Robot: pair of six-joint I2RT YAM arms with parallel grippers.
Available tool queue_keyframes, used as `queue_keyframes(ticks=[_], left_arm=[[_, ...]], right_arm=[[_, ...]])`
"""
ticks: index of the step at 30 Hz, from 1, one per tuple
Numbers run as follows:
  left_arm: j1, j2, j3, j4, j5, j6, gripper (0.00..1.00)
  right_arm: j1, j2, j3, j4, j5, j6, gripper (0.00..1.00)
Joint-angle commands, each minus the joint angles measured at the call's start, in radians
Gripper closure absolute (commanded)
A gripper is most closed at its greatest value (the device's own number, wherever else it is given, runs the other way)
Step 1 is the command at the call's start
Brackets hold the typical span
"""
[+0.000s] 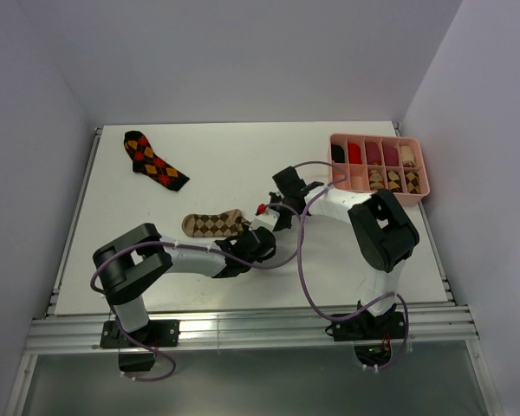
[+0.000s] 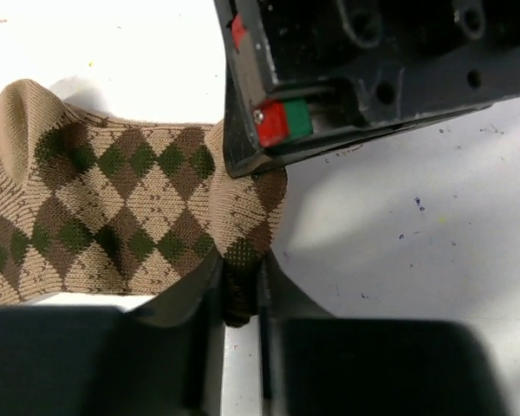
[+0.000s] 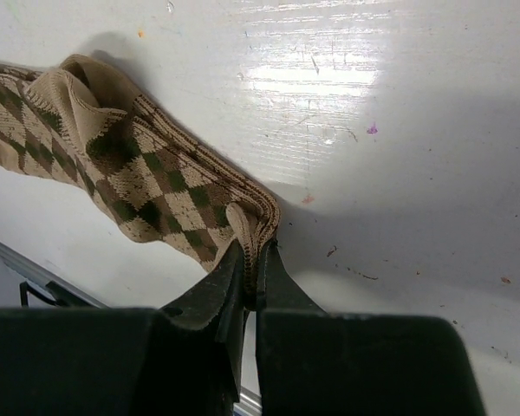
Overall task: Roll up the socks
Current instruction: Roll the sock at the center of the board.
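Nearest, the left gripper [image 2: 240, 286] is shown pinched shut on the right-hand end of the tan argyle sock [image 1: 212, 224], with the right gripper [image 3: 253, 256] clamped on the same end just beyond it. The sock is laid at mid-table with its long axis running left to right, extending leftward from both grippers, so a roll is judged to proceed leftward. Farther off, the black-red sock [image 1: 154, 160] is seen at far left.

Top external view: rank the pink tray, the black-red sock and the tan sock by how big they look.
1. pink tray
2. black-red sock
3. tan sock: it looks shortest, but its right end is covered from above, so the gap to the black-red sock is unsure.
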Motion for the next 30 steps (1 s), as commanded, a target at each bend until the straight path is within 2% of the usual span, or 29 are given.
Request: queue_keyframes(ticks=[1, 2, 5, 7, 9, 10, 11, 13, 14, 20, 23, 30], left_arm=[[-0.006, 0.022, 0.011, -0.042, 0.011, -0.037, 0.87], [-0.006, 0.016, 0.006, -0.044, 0.011, -0.044, 0.93], [-0.004, -0.020, -0.003, -0.042, 0.025, -0.050, 0.99], [0.004, -0.039, -0.005, -0.045, 0.042, -0.068, 0.99], [0.030, -0.056, -0.025, -0.038, 0.100, -0.085, 0.99], [0.040, -0.079, -0.034, -0.035, 0.124, -0.109, 0.99], [0.066, -0.092, -0.058, -0.019, 0.182, -0.120, 0.99], [0.102, -0.130, -0.087, -0.001, 0.250, -0.172, 0.98], [0.138, -0.142, -0.122, 0.026, 0.319, -0.189, 0.98], [0.263, -0.227, -0.264, 0.145, 0.488, -0.295, 0.95], [0.301, -0.244, -0.325, 0.227, 0.566, -0.333, 0.93], [0.364, -0.256, -0.417, 0.361, 0.664, -0.387, 0.92]], right_arm=[[0.010, 0.004, 0.024, 0.001, -0.025, 0.010, 1.00], [0.010, -0.004, 0.022, 0.007, -0.031, 0.012, 1.00], [0.008, -0.016, 0.016, 0.024, -0.039, 0.019, 1.00], [0.007, -0.021, 0.013, 0.039, -0.059, 0.024, 1.00], [0.007, -0.033, -0.002, 0.070, -0.080, 0.035, 0.95], [0.005, -0.057, -0.028, 0.113, -0.097, 0.041, 0.91], [0.002, -0.073, -0.045, 0.142, -0.103, 0.057, 0.81], [-0.003, -0.122, -0.100, 0.232, -0.113, 0.071, 0.71], [-0.006, -0.136, -0.118, 0.260, -0.113, 0.085, 0.62], [-0.015, -0.225, -0.260, 0.492, -0.116, 0.131, 0.41], [-0.013, -0.211, -0.304, 0.598, -0.145, 0.142, 0.37], [-0.009, -0.102, -0.330, 0.722, -0.215, 0.165, 0.37]])
